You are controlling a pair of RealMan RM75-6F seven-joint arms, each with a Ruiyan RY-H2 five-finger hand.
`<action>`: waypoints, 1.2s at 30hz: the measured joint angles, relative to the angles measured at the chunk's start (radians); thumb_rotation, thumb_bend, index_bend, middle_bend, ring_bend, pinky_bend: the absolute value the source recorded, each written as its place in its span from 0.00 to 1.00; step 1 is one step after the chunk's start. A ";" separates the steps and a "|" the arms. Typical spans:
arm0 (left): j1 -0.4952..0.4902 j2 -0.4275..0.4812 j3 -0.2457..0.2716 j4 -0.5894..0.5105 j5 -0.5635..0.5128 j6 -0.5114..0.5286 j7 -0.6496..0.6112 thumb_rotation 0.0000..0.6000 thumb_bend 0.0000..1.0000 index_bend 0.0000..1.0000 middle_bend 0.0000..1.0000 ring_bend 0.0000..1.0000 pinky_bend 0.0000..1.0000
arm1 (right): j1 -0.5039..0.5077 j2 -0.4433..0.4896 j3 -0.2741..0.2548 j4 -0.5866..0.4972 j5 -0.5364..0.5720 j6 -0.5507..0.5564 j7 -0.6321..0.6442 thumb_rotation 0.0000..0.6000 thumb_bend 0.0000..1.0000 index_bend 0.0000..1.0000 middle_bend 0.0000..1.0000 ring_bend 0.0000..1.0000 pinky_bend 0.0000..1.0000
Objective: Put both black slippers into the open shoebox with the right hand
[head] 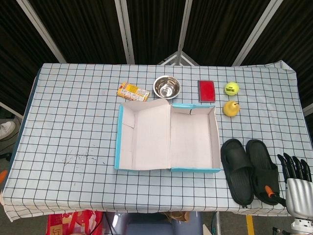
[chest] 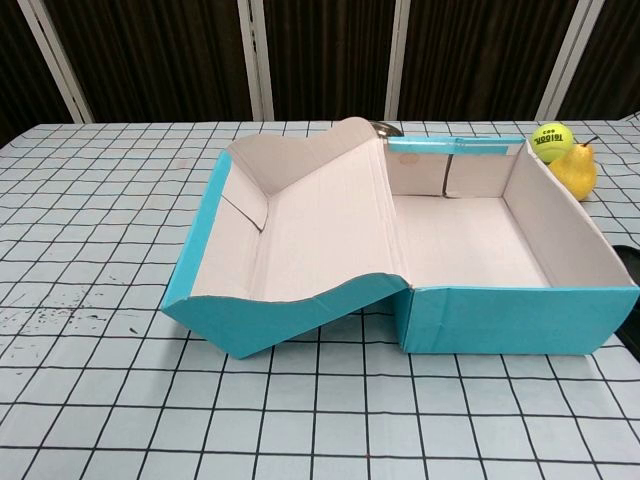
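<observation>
Two black slippers lie side by side near the table's front right edge: one (head: 237, 169) close to the box, the other (head: 263, 170) further right. The open blue shoebox (head: 193, 139) with a pale cardboard inside sits mid-table, empty, its lid (head: 142, 137) folded out to the left; the chest view shows the shoebox (chest: 470, 235) close up, and a sliver of black slipper (chest: 632, 300) at its right edge. My right hand (head: 296, 178) is at the lower right corner, just right of the slippers, fingers spread and holding nothing. The left hand is out of sight.
Behind the box stand a steel bowl (head: 167, 87), a yellow snack packet (head: 133, 91), a red flat case (head: 206, 91), a tennis ball (head: 231, 88) and a yellow pear (head: 231, 108). The checkered tablecloth (head: 68, 132) covers the table; its front edge runs just below the slippers.
</observation>
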 measured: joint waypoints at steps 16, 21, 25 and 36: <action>-0.006 -0.002 0.003 -0.007 0.005 -0.012 0.009 1.00 0.33 0.00 0.00 0.00 0.07 | 0.003 0.004 -0.006 -0.004 0.004 -0.016 0.010 1.00 0.20 0.11 0.10 0.05 0.00; -0.009 -0.002 0.007 -0.007 0.010 -0.018 0.006 1.00 0.33 0.00 0.00 0.00 0.07 | 0.011 0.011 -0.011 -0.010 0.007 -0.044 0.020 1.00 0.20 0.11 0.10 0.05 0.00; -0.012 -0.001 0.008 -0.010 0.003 -0.030 0.008 1.00 0.33 0.00 0.00 0.00 0.07 | 0.040 0.033 -0.009 -0.028 0.021 -0.106 0.028 1.00 0.20 0.11 0.10 0.05 0.00; -0.026 -0.006 -0.007 0.011 -0.037 -0.060 -0.006 1.00 0.34 0.00 0.00 0.00 0.07 | 0.249 0.161 0.058 -0.150 0.268 -0.462 -0.101 1.00 0.20 0.09 0.10 0.04 0.00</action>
